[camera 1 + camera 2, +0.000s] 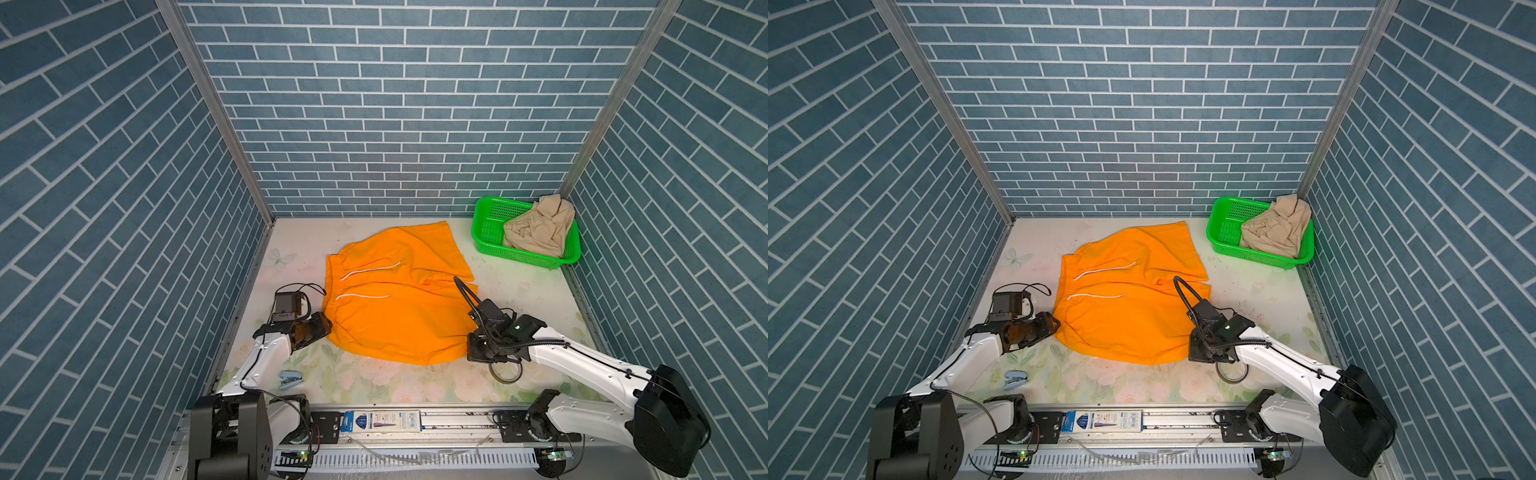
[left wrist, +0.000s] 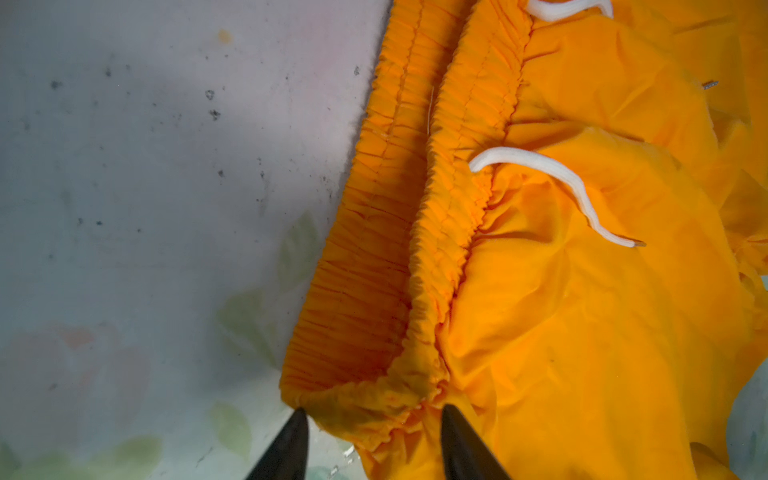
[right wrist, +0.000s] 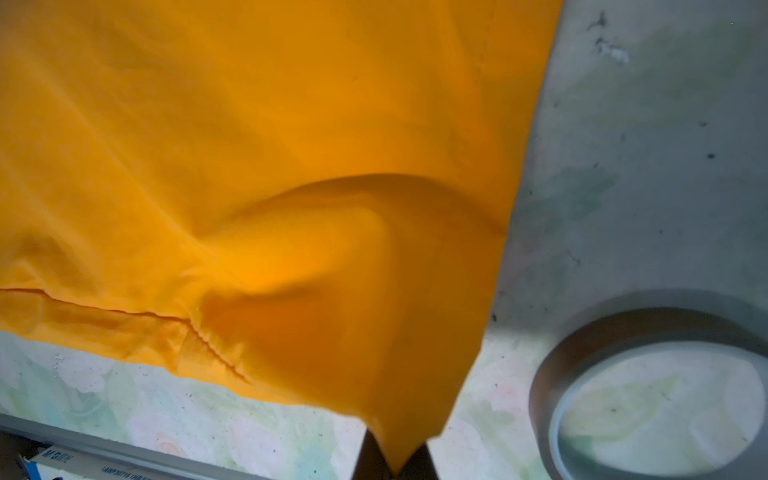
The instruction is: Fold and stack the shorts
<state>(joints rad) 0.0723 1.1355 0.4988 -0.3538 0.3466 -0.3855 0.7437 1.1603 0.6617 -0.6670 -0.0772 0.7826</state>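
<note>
Orange-cloth handling, working at two near corners.

Pinching the near hem corner of the orange shorts (image 1: 399,307) in the closed right gripper (image 3: 392,461), holding that corner raised off the table (image 1: 519,291) beside a tape roll (image 3: 582,345); straddling the gathered waistband corner with the left gripper (image 2: 374,419), jaws apart, cloth between the fingertips. Lying spread mid-table otherwise, white drawstring (image 2: 540,166) facing up. Leaving the beige shorts (image 1: 536,232) heaped in the green basket (image 1: 486,237), far right corner.
</note>
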